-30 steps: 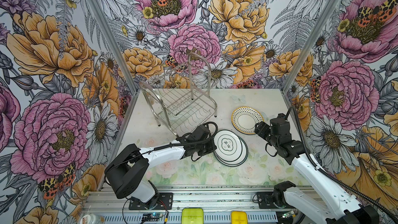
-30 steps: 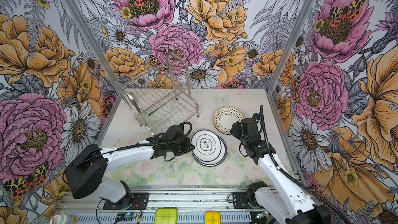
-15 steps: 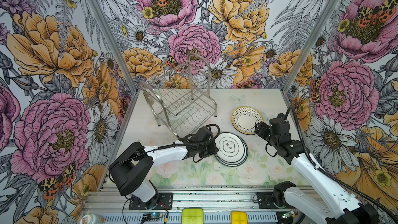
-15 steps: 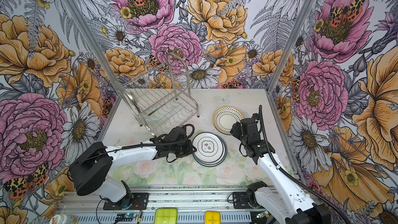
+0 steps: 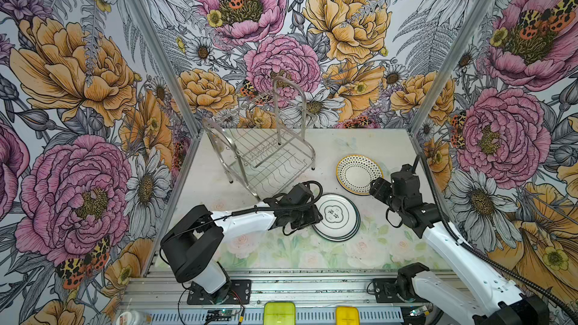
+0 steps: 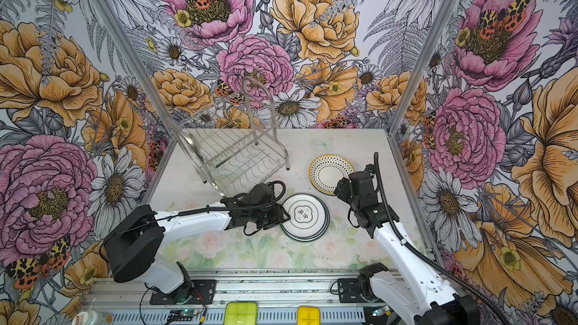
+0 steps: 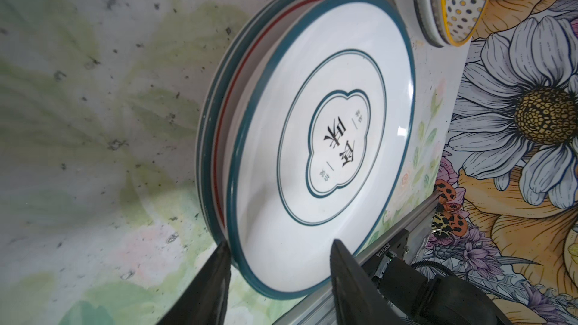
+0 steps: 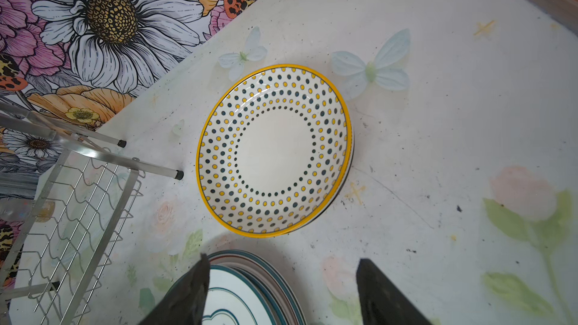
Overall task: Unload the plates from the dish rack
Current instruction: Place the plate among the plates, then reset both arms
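The steel wire dish rack [image 5: 266, 154] [image 6: 237, 157] stands at the back left with no plates in it. A stack of teal-rimmed plates [image 5: 336, 217] [image 6: 305, 215] lies on the table's middle. Its top plate [image 7: 328, 120] bears black characters. My left gripper [image 5: 316, 214] [image 6: 286, 214] [image 7: 278, 245] is open, its jaws either side of that top plate's rim. A yellow-rimmed dotted plate [image 5: 358, 173] [image 8: 275, 148] tops a second stack behind. My right gripper [image 5: 373, 187] [image 6: 339, 187] [image 8: 281, 261] hovers open and holds nothing, between the two stacks.
Floral walls close in the table on three sides. The rack's feet [image 8: 179, 175] stand close to the dotted stack. An aluminium rail [image 5: 281, 289] runs along the front edge by the arm bases. Bare tabletop [image 5: 391, 245] lies at the front right.
My left gripper's jaws have parted from shut on the top teal-rimmed plate, which now rests on its stack. The right arm has stayed put.
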Controlling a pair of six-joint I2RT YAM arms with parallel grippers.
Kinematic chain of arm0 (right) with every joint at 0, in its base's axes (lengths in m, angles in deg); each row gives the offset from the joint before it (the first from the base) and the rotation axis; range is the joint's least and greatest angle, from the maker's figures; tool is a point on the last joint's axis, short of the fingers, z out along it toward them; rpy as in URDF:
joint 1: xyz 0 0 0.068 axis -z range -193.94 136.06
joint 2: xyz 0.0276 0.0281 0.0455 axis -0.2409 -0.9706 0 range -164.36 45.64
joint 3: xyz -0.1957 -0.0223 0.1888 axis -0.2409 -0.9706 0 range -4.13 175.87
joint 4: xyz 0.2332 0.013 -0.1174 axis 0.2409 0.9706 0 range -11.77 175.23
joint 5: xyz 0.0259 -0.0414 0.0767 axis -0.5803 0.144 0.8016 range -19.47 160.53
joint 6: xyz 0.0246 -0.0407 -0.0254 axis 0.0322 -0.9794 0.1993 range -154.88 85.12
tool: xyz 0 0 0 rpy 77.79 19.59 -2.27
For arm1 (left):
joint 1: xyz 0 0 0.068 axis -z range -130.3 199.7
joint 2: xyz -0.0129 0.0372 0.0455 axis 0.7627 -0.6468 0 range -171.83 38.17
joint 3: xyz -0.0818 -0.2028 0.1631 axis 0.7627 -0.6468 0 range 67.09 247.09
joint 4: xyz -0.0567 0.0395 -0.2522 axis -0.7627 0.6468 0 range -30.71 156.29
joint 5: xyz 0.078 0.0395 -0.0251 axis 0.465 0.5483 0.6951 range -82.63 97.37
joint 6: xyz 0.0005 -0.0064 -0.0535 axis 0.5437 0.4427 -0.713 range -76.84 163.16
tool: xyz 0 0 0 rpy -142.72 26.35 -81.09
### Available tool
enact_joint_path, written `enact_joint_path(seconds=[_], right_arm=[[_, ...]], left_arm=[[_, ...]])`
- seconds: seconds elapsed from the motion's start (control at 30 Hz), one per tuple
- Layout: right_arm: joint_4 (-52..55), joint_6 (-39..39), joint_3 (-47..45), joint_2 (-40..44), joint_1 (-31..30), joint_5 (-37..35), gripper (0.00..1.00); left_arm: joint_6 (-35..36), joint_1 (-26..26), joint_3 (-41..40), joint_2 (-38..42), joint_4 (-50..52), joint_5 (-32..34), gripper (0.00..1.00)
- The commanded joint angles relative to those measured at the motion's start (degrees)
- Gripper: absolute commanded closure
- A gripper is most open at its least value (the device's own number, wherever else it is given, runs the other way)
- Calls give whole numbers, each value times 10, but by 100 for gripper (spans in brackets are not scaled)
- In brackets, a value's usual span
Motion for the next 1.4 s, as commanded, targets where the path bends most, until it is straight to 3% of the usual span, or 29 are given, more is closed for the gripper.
enact_joint_path(seconds=[0.0,0.37,0.63,0.7,0.73,0.77,0.87,1.13,1.37], right_arm=[[1,-18,15,-3,4,-10,24],[4,-47,26,-5,4,-20,24],[6,-70,45,-8,3,-22,9],[5,-83,56,-5,3,-34,9],[5,-94,64,-3,3,-41,8],[5,-109,74,-3,4,-48,1],[4,-153,113,-8,3,-90,1],[4,-184,196,-56,4,-329,1],[1,-190,234,-101,4,-387,1]], left_arm=[[14,8,24,-5,35,24,46],[66,42,103,-38,151,94,42],[79,39,114,11,246,176,38],[91,37,114,38,262,212,36],[102,32,114,55,266,227,31],[119,25,115,71,271,237,22],[164,4,127,117,288,302,1],[203,-36,101,305,289,402,1],[189,-171,62,399,387,338,1]])
